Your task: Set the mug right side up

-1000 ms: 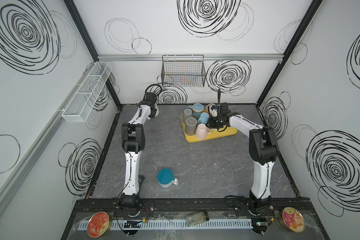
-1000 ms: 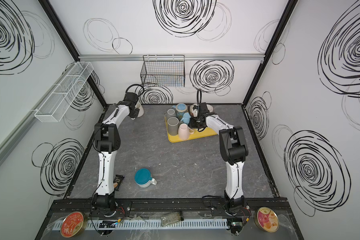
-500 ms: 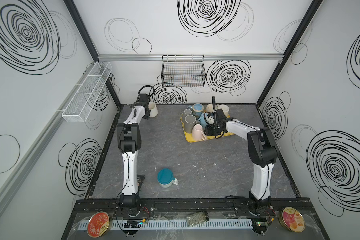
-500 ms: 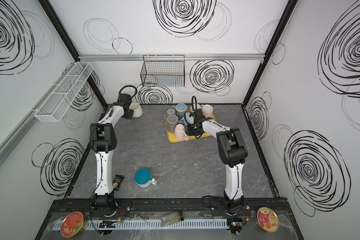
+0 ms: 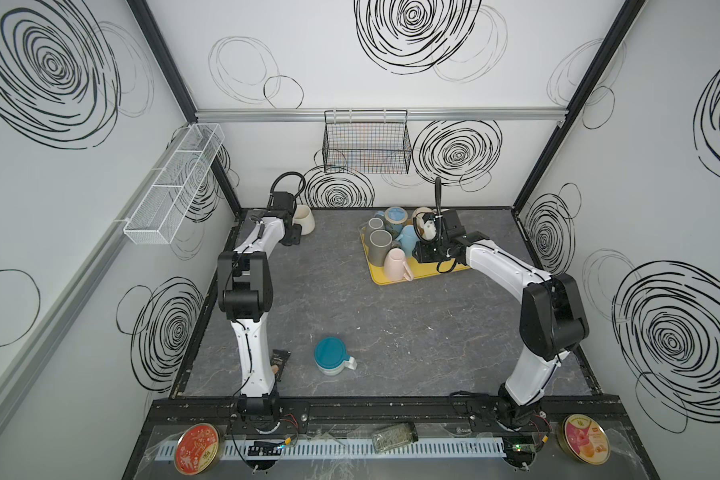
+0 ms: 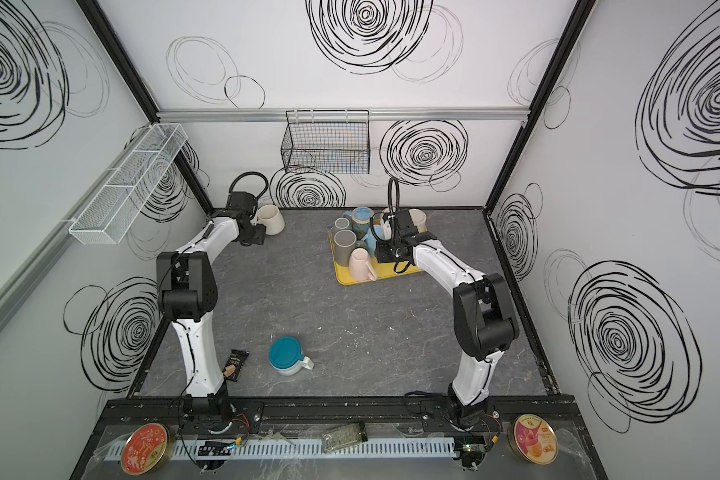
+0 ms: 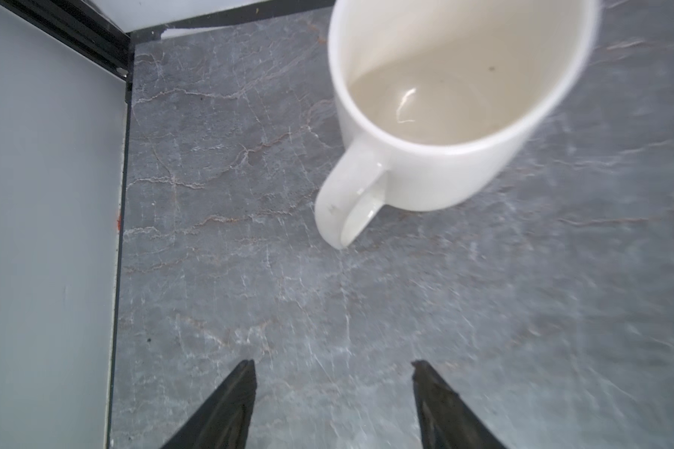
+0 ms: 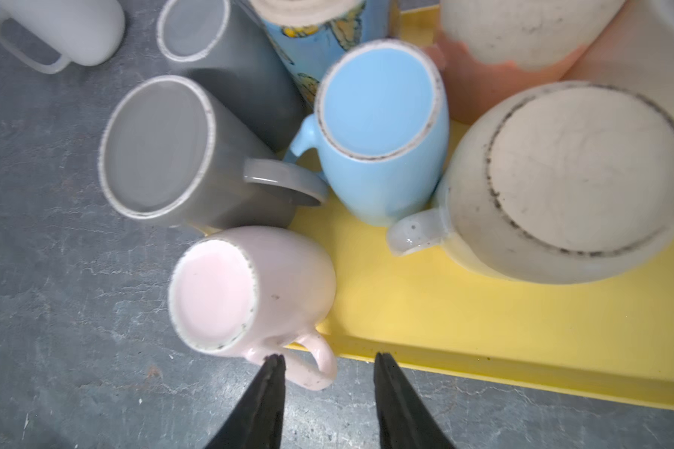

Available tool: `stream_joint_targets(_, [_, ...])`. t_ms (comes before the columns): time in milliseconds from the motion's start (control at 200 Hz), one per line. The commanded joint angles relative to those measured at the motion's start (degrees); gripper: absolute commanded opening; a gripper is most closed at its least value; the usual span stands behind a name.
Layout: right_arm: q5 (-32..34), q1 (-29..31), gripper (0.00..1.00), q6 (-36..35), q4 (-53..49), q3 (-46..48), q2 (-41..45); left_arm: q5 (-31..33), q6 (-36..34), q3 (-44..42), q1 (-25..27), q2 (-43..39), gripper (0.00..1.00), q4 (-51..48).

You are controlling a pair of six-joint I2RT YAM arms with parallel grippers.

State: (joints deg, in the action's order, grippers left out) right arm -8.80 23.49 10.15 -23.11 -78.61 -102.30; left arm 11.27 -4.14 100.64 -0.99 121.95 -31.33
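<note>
Though its mouth shows, white mug [image 7: 444, 97] cropped

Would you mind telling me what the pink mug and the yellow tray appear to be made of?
Pink mug: likely glazed ceramic; it is glossy, with a bare speckled foot ring. Yellow tray: probably plastic; it is smooth, matte and evenly coloured, with a moulded rim.

walls [image 5: 350, 83]: white, black swirls | floor [image 5: 350, 316]: grey marbled | wire basket [image 5: 366, 147]: black, back wall

Upper left of centre, a white mug [image 5: 304, 219] stands upright just beside the left gripper [image 5: 294, 237]. Right of it, the right gripper [image 5: 427, 252] hangs over a yellow tray [image 5: 437, 272] of inverted mugs [image 5: 381, 245]. Lower centre: an upside-down teal mug [image 5: 329, 358].
</note>
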Motion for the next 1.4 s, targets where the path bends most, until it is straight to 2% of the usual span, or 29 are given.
stream_joint_targets(0, [1.15,1.9,0.46,-4.21,-3.27,1.58,1.22,-3.16,3.35,-5.75,1.95,-6.71,0.68,4.7])
stream_joint_targets(300, [0.09,3.0,0.54,-8.65,-4.98,1.53,-0.18,-6.66,6.37,-23.79,10.84,-20.85,0.7,9.24])
stream_joint_targets(425, [-0.16,3.35,0.56,-8.71,-5.5,-0.54,-2.05,-9.21,10.84,-30.29,16.18,-24.75,0.7,13.24])
stream_joint_targets(690, [0.97,4.92,0.57,-9.86,-8.07,-5.8,-6.62,-11.27,18.23,-35.67,26.74,-26.94,0.71,19.42])
stream_joint_targets(911, [2.16,5.53,0.55,-10.5,-8.63,-7.19,-8.91,-10.61,18.94,-35.91,28.95,-27.12,0.71,19.73])
stream_joint_targets(1056, [2.46,5.73,0.44,-10.73,-9.01,-7.6,-9.84,-10.82,19.52,-36.13,29.21,-27.3,0.71,20.51])
stream_joint_targets(1226, [3.58,6.25,0.41,-11.02,-9.14,-8.11,-10.96,-11.28,20.23,-35.6,29.56,-26.94,0.71,21.21])
stream_joint_targets(1391, [4.69,6.45,0.31,-11.55,-10.7,-9.38,-12.3,-11.27,20.31,-35.47,29.83,-27.41,0.71,21.13])
